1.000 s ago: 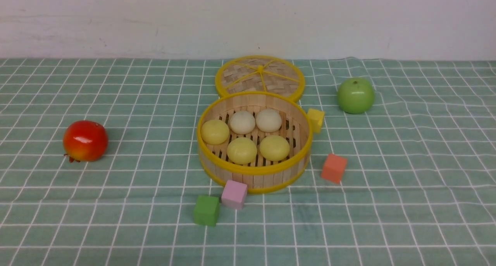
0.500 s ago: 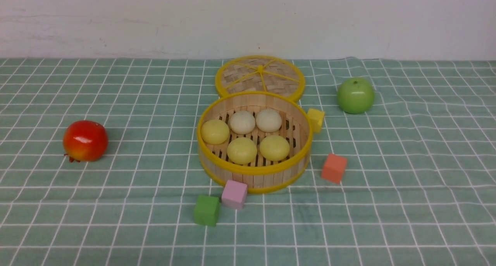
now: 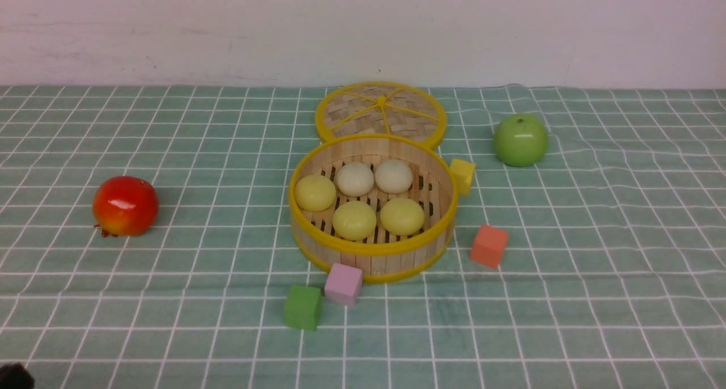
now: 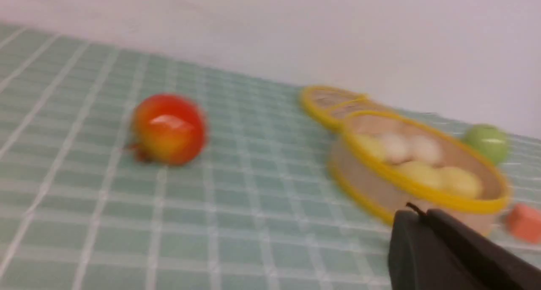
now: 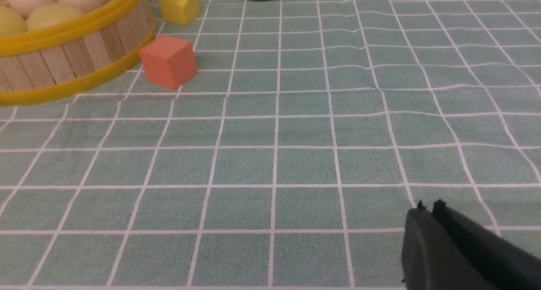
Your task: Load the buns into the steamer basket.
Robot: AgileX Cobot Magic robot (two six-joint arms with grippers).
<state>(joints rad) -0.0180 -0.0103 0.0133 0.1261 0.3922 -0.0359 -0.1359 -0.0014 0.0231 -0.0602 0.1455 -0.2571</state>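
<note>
The steamer basket (image 3: 371,256) stands mid-table with all the buns in it: three pale yellow ones (image 3: 354,219) at its front and left, two off-white ones (image 3: 354,178) at the back. In the blurred left wrist view the basket (image 4: 422,188) lies beyond my left gripper (image 4: 418,214), whose jaws are pressed together on nothing. Only a dark bit of that arm (image 3: 14,376) shows at the front view's bottom left corner. My right gripper (image 5: 427,207) is shut and empty over bare cloth, well away from the basket (image 5: 72,53).
A flat woven lid (image 3: 380,112) lies behind the basket. A red fruit (image 3: 125,205) sits far left, a green apple (image 3: 520,139) back right. Close round the basket are yellow (image 3: 462,173), orange (image 3: 488,245), pink (image 3: 343,283) and green (image 3: 302,307) cubes.
A dark bit of my left arm has come into the front view's bottom left corner. The basket, buns and other objects have not moved.
</note>
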